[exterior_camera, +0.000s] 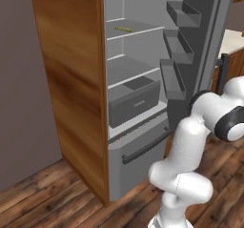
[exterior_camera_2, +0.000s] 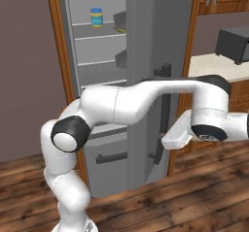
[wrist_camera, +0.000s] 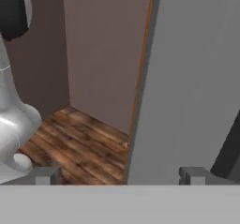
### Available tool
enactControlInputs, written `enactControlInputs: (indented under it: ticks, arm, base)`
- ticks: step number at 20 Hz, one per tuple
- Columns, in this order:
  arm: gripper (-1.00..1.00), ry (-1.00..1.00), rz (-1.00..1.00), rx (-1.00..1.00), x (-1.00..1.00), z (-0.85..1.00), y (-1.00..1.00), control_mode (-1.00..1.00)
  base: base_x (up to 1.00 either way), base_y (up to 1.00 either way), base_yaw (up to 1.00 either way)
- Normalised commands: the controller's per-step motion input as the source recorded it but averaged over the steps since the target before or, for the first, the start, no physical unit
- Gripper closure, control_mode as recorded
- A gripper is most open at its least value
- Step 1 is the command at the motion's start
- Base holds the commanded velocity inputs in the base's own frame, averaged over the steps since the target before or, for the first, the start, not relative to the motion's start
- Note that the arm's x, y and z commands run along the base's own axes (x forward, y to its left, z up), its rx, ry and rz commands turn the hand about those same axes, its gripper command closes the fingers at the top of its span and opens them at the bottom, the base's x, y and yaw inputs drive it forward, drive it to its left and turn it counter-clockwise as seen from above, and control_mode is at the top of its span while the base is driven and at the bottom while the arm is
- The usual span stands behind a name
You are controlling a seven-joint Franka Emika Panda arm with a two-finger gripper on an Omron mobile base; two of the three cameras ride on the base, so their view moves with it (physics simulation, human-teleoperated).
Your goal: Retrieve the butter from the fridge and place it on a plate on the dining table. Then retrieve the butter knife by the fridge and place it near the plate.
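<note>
Standing open, fridge (exterior_camera: 143,79) door swung wide, butter (exterior_camera: 123,29) on upper shelf, gripper (wrist_camera: 121,175) spread beside door edge

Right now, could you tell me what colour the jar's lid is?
Blue; the jar on the fridge shelf shows best in the right base view.

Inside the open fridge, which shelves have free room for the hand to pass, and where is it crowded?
In the fridge, the upper shelf has bare room around the butter, with the jar to one side. The shelf below looks bare. Lower down the grey drawer takes up the space, so it is crowded there.
</note>
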Motion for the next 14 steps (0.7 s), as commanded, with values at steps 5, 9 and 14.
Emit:
enactControlInputs:
  ticks: [5,9,14]
  arm:
    - [-1.00,0.14,-0.03,-0.50,0.00,0.00,1.00,-1.00]
    - [-1.00,0.00,-0.18,-0.35,0.00,0.01,1.00,-1.00]
    - [-1.00,0.00,-0.28,-0.29,-0.12,0.04,1.00,-1.00]
  base:
    - [0.00,0.00,0.00]
    - [0.00,0.00,0.00]
    - [0.00,0.00,0.00]
